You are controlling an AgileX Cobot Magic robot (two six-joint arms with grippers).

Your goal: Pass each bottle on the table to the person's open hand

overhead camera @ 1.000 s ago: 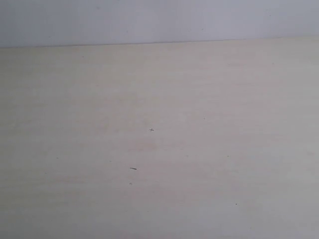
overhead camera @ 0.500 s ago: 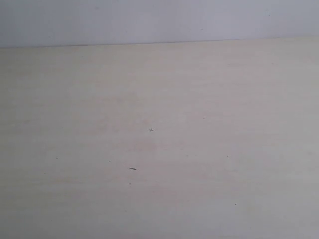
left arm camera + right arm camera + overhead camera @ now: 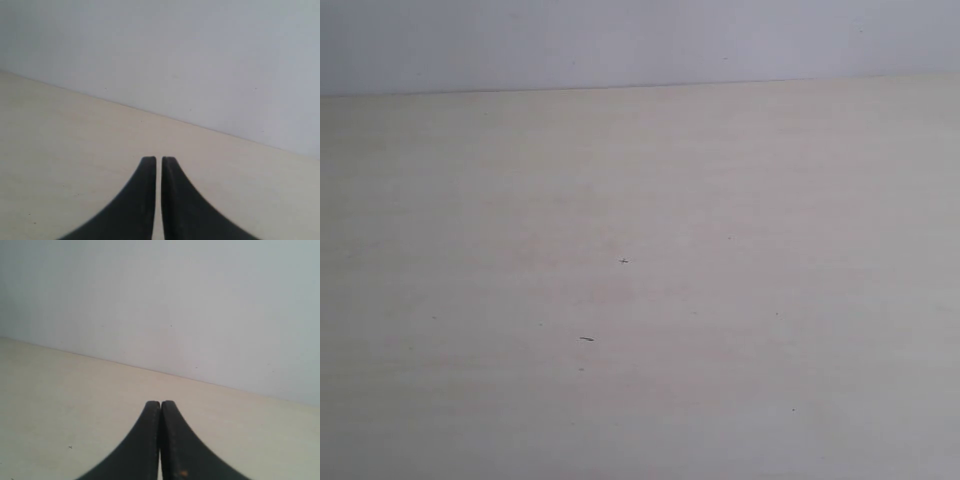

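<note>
Overall, exterior view: table [image 3: 640, 300] only, no bottle or open hand in sight. Left wrist view: my left gripper [image 3: 158, 162] closed, empty. Right wrist view: my right gripper [image 3: 160, 405] closed, empty; bottles likely light, slick, so grip mid-body.

On my wrist feeds I see the left gripper [image 3: 158, 161] with its black, curved jaws drawn in to a hairline slit, and the right gripper [image 3: 160, 404] with its jaws pressed together tip to tip.
</note>
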